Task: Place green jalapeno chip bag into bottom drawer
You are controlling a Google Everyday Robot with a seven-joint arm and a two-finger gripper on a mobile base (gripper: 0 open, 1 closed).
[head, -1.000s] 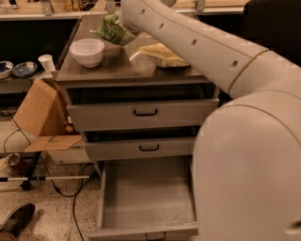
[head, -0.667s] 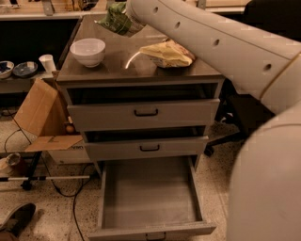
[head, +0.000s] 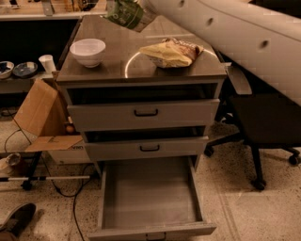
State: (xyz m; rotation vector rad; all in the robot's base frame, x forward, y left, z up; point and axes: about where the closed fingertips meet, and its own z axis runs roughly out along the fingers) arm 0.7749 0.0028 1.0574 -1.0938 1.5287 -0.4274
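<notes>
1. Since a second ago the green jalapeno chip bag (head: 123, 13) has been carried higher above the cabinet top (head: 108, 70), where it was already held in the air. It now hangs in the air at the upper edge of the view. The arm (head: 225, 33) has swung back and covers much less of the cabinet front.
2. Gripper (head: 140, 5): at the very top of the view, above the back of the cabinet and largely cut off. It is clenched on the bag's upper right side, and the bag dangles down-left from it, clear of the surface.
3. Bottom drawer (head: 150, 197): pulled fully out, tray bare. The two drawers above it are only slightly ajar.
4. Key relation: the open tray lies well below the bag and out toward the camera. The cabinet top and both upper drawer fronts stand between them.
5. Judgement: the carry must first come forward past the cabinet's front edge, then descend. A straight drop would land on the top near the yellow chip bag (head: 171, 52).
6. Risk: the bag is limp and may catch a drawer lip on the way down.
</notes>
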